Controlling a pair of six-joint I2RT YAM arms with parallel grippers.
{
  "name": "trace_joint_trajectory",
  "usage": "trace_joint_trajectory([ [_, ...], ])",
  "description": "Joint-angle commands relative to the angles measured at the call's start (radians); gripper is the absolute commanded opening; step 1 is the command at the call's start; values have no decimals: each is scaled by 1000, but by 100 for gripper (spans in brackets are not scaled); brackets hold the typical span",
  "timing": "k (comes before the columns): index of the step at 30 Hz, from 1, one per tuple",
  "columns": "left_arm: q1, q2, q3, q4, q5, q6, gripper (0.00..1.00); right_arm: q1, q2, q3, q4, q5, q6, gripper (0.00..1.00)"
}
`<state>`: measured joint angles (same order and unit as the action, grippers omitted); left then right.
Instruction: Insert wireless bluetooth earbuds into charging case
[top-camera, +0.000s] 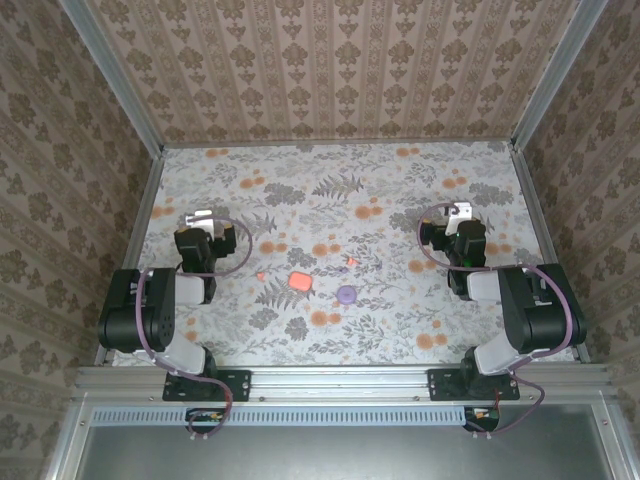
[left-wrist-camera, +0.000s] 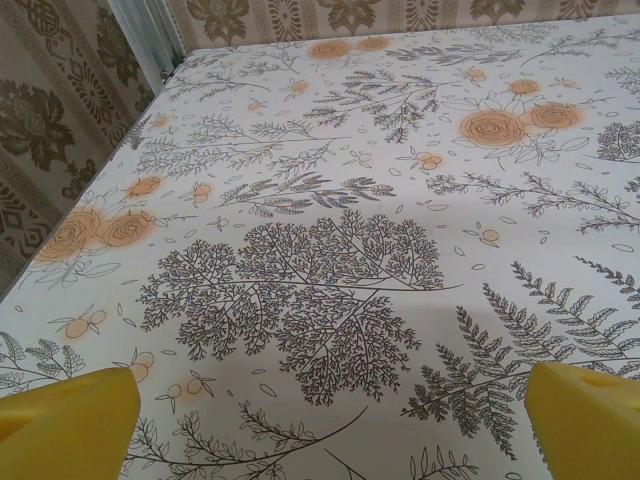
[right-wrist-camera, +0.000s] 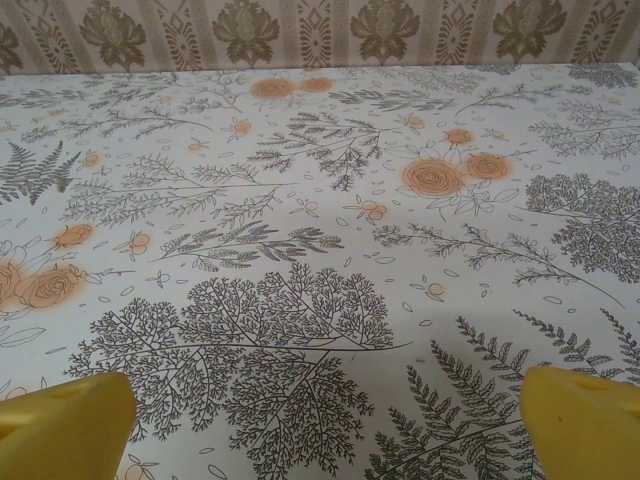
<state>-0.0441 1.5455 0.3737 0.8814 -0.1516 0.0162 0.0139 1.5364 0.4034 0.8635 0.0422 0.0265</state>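
The left jaws stand wide apart, gripping nothing, their yellow fingertips (left-wrist-camera: 60, 430) low over the flower-printed table (top-camera: 300, 200). The right jaws are just as wide and empty, with their yellow fingertips (right-wrist-camera: 585, 425) over the same print. The coral-pink charging case (top-camera: 299, 282) lies on the table between the two arms. The left jaws are well to its left and the right jaws well to its right, both farther back. One tiny coral earbud (top-camera: 260, 275) lies near the case's left side. The other earbud (top-camera: 352, 261) lies to its right, slightly behind. A purple round disc (top-camera: 346, 294) sits near the case's right side, slightly nearer the arms.
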Motion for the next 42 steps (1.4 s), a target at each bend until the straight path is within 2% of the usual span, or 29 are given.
trace_joint_trajectory([
  [1, 7, -7, 19, -2, 20, 14, 100, 3, -5, 5, -9, 10, 2, 100],
  [20, 6, -8, 21, -4, 20, 16, 100, 3, -5, 6, -10, 8, 0, 100],
  [23, 9, -7, 27, -16, 60, 27, 100, 3, -5, 5, -9, 10, 1, 100],
  [34, 15, -7, 28, -19, 75, 24, 100, -9, -8, 3, -8, -14, 10, 100],
  [36, 15, -10, 24, -13, 74, 26, 100, -9, -21, 19, -42, -27, 3, 100],
  [39, 10, -47, 43, -75, 78, 34, 100, -6, -92, 81, -210, -43, -4, 100],
  [42, 3, -141, 145, -335, 100, 48, 100, 1, -209, 189, -514, -39, 9, 100],
])
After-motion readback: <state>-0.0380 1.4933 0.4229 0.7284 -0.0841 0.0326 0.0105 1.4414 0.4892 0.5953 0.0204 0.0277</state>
